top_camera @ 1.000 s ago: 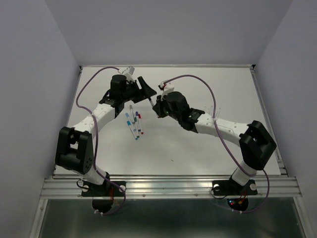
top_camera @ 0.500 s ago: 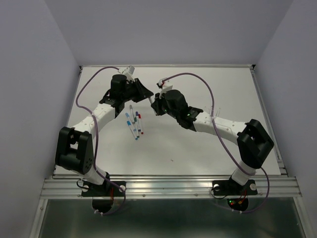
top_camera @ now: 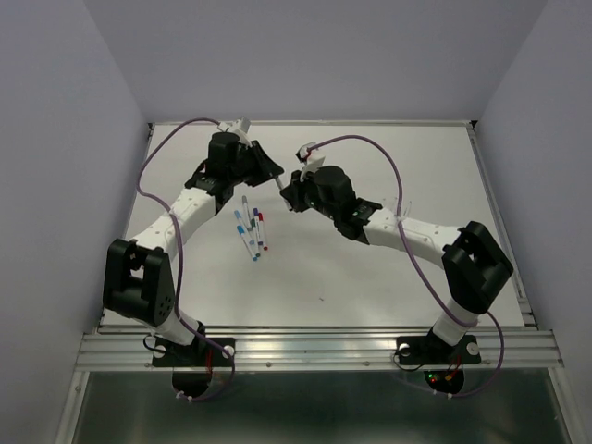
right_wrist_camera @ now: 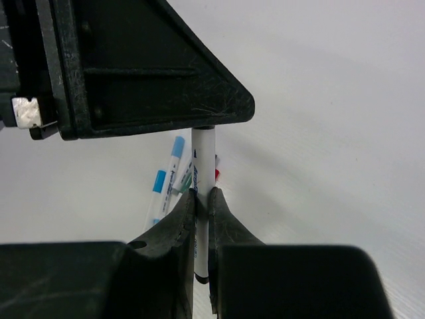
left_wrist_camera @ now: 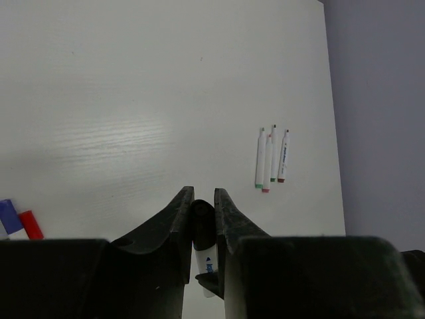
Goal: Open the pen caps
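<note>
Over the table [top_camera: 388, 268], pen [right_wrist_camera: 203, 166] in right tool [right_wrist_camera: 202, 199], cap [left_wrist_camera: 203, 219] in left tool [left_wrist_camera: 204, 193]

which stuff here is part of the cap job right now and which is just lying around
In use: held pen; left gripper and right gripper, both shut on it.
Lying idle: pen cluster; four pens set apart.

- The held pen [right_wrist_camera: 204, 159]: its top end is hidden behind the left gripper [left_wrist_camera: 203, 194], upper centre of the right wrist view, so no cap can be made out there.
- Its lower end sticks out past the right gripper's fingertips.
- The loose pens [right_wrist_camera: 169, 176] behind it are blurred and half covered; their number is unclear.
- A blue piece [left_wrist_camera: 8, 216] and a red piece [left_wrist_camera: 30, 224], lower left of the left wrist view, are cut off by the edge — caps or pen ends, unclear.
</note>
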Motion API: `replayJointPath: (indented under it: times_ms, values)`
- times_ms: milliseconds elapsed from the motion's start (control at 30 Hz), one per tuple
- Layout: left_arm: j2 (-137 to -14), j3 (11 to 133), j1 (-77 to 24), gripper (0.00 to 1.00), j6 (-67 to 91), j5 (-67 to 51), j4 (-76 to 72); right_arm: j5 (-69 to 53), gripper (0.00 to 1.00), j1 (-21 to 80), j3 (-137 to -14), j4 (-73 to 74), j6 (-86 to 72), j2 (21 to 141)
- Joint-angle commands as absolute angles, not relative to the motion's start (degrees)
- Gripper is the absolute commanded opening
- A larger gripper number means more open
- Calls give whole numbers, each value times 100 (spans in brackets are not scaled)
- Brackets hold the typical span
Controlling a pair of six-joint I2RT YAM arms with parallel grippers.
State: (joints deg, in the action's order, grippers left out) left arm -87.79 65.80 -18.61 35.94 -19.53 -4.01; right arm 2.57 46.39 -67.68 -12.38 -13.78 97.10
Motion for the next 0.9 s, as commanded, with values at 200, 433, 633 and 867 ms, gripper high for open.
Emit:
replayJointPath:
  times_ms: [200, 433, 633, 867]
  values:
    - [-8737, 7682, -616, 0, 3419, -1169, -870, -1572, 1, 4685, -5432, -975, -1608, 9044]
    - [-8648, 7726, -361, 0, 3288, -756, -415, -942, 1, 4685, -5457, -871, -1714, 8745]
    - [-8832, 7340, -133, 15, 3173, -203, 228, 183, 1, 4579, -5669, -440, -1723, 8657]
    - [-9438, 6979, 219, 15, 3085, -115, 466, 439, 1, 4263, -5687, -264, -1688, 8508]
